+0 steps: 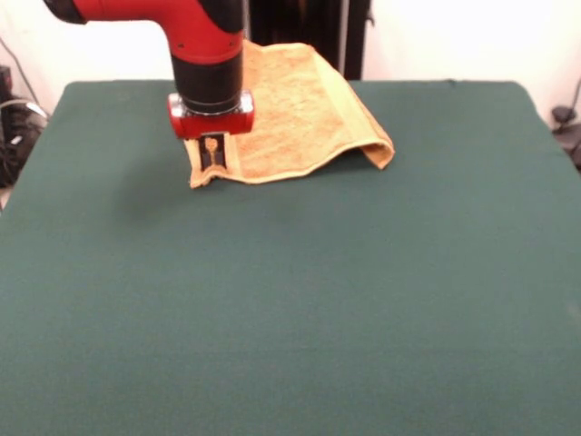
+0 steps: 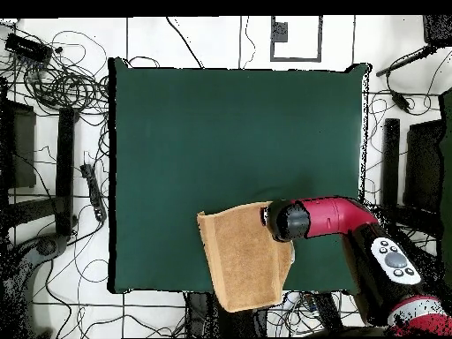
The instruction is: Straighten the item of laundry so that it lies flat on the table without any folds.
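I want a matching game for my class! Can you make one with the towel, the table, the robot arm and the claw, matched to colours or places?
Things:
1. towel
2. table
3. arm
4. claw

Matches:
A. dark green
B. at the towel's corner
C. red and black
D. orange-yellow

Pairs: 1-D, 2-A, 3-C, 4-B

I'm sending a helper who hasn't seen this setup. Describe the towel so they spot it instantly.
Find the big dark green table; on the edge nearest the robot lies the towel, partly hanging over that edge. It is the only cloth there: orange-yellow terry with flat woven border bands, one corner curled up. The red and black arm's gripper is down on another corner.
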`<act>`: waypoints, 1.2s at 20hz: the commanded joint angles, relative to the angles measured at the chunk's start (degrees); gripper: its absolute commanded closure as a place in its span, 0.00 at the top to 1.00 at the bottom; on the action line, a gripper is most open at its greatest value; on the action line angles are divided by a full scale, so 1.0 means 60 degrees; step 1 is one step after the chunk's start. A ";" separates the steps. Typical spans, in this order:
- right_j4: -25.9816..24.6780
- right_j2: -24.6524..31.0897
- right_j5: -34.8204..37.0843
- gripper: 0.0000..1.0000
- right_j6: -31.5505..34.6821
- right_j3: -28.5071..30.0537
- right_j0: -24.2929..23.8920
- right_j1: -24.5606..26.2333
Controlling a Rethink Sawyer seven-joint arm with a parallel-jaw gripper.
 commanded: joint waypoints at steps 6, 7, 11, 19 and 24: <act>-0.2249 -0.1417 -0.2560 0.00 0.0658 -0.0476 0.0077 0.1757; -0.2236 -0.1444 -0.2568 0.00 0.0653 -0.0428 0.0078 0.1738; -0.2075 -0.1485 -0.2477 0.00 0.0584 -0.0364 0.0094 0.1705; -0.1732 -0.1470 -0.2705 0.00 0.0586 -0.0183 0.0199 0.1469; -0.1330 -0.1342 -0.2784 0.00 0.0726 0.0144 0.0326 0.0957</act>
